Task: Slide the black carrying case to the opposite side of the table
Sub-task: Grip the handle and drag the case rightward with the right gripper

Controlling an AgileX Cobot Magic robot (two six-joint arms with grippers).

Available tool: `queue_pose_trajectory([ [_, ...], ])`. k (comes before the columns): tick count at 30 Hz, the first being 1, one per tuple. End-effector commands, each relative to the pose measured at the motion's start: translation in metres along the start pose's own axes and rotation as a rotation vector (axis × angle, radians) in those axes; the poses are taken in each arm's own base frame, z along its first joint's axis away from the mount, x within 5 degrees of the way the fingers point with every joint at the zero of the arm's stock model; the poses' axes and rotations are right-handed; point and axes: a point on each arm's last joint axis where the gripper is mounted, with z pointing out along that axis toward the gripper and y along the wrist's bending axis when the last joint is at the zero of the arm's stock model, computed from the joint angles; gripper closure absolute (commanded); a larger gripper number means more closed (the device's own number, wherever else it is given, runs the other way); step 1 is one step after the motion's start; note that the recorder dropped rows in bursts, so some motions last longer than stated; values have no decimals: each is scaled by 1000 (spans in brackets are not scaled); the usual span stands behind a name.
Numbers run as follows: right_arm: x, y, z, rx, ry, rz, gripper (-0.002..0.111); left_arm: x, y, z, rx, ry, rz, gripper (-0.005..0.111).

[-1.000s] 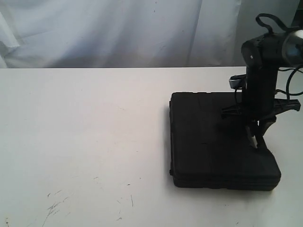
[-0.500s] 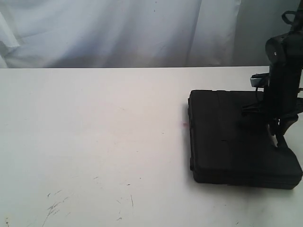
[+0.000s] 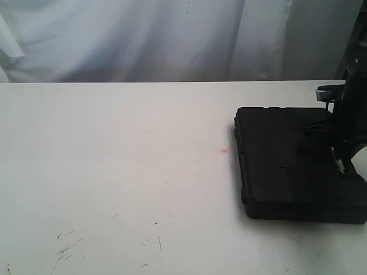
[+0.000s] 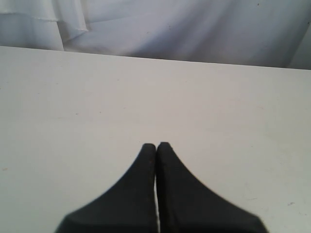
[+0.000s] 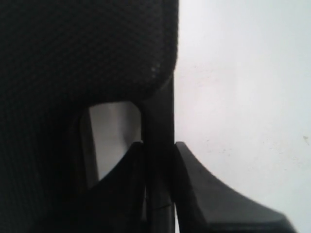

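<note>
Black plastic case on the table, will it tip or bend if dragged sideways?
Probably won't tip: the flat matte black moulded plastic case lies low and broad on the white tabletop. Likely stiff: its edges look straight, with no sagging.

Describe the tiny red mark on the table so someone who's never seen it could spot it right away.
On the large plain white tabletop, find the flat matte black plastic case at the right of the exterior view. Just left of the case, not touching it, is a tiny red spot, the only coloured mark; the faint scuff marks low on the left are dark.
</note>
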Motion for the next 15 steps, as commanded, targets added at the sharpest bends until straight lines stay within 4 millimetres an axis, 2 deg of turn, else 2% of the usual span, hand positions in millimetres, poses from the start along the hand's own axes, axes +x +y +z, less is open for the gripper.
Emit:
queue_pose_trajectory([
  [1,0,10,-6,-62,-10,31,108,0,0,0,-2,-10,-2,107],
  [8,1,26,-8,-61,-15,-12,108,0,0,0,-2,-10,-2,107],
  [15,1,20,-8,-24,-10,23,108,0,0,0,-2,-10,-2,107],
])
